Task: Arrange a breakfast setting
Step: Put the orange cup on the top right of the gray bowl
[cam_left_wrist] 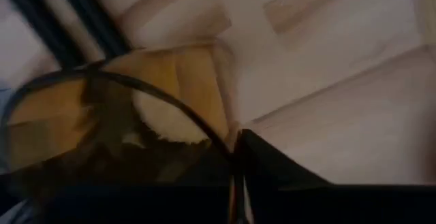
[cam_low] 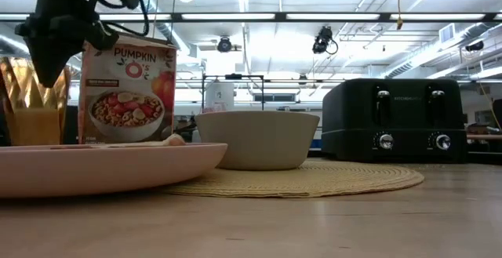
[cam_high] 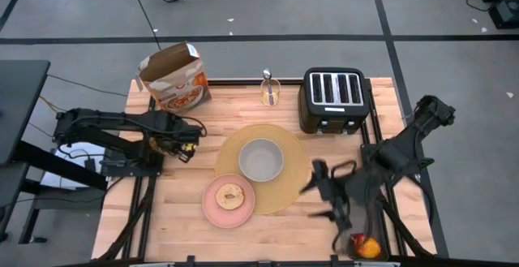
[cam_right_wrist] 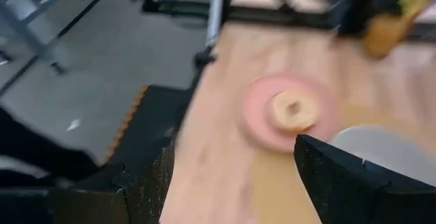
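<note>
**A:** What's on your left?

**B:** My left arm (cam_high: pixel 105 122) reaches in from 9 o'clock. The left jaws sit over the tumbler (cam_low: pixel 30 101), at 9 o'clock from the bowl (cam_high: pixel 261 160). I cannot tell whether they are clenched on it.

**A:** And mid-tabletop (cam_high: pixel 174 218)?

**B:** The bowl stands on the placemat (cam_high: pixel 289 149). The plate (cam_high: pixel 211 206), with the toast (cam_high: pixel 231 195) on it, meets the mat's rim at 7 o'clock. The cereal box (cam_high: pixel 174 76) is at 11, the spoon (cam_high: pixel 267 76) at 12 and the toaster (cam_high: pixel 334 98) at 1.

**A:** Right side?

**B:** My right arm (cam_high: pixel 405 149) enters from 3 o'clock. The right jaws are released, spread wide and grasping nothing, over bare wood at 4 o'clock. The apple (cam_high: pixel 366 247) lies at 5 o'clock by the near edge, apart from them.
</note>
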{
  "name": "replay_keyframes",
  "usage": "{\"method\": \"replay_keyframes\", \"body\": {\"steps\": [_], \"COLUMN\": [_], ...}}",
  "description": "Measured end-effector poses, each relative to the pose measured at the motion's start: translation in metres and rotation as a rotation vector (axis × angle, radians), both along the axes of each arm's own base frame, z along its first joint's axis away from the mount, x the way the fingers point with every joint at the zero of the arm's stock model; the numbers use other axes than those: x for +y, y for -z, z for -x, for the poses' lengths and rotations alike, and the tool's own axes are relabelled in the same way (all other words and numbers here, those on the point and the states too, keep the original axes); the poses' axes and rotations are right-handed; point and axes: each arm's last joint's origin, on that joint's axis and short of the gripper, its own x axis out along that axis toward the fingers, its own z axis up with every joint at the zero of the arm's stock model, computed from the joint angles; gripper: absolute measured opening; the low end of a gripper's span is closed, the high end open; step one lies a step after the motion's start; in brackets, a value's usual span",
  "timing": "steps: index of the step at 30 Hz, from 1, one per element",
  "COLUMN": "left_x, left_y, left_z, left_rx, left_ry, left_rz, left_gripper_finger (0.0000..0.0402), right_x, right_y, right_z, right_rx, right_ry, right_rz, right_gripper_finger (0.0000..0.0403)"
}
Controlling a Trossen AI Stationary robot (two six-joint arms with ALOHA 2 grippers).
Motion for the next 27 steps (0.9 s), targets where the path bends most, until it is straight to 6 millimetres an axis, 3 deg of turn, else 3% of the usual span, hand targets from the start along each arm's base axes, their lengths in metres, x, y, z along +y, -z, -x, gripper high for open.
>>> {"method": "replay_keyframes", "body": {"steps": [6,16,23,27], "left_x": [-0.005,-0.025,-0.040,-0.048], "left_y": [-0.022,-0.092,-0.125,-0.138], "left_z": [-0.003,-0.023,-0.058,-0.084], "left_rx": [-0.029,-0.254,-0.308,-0.318], "left_ry": [0.080,0.367,0.674,0.952], "left_rz": [0.009,0.026,-0.022,-0.069], "left_gripper_finger": [0.0014,0.0013,0.0013,0.0013], "right_x": [-0.053,-0.117,-0.141,-0.141], "right_y": [-0.017,-0.016,-0.018,-0.014], "right_z": [-0.009,-0.032,-0.048,-0.048], "right_rx": [-0.083,-0.066,-0.136,-0.113], "right_ry": [0.105,0.249,0.260,0.115], "right_rz": [0.090,0.122,0.162,0.256], "right_gripper_finger": [0.0309,0.0314,0.0349,0.0352]}}
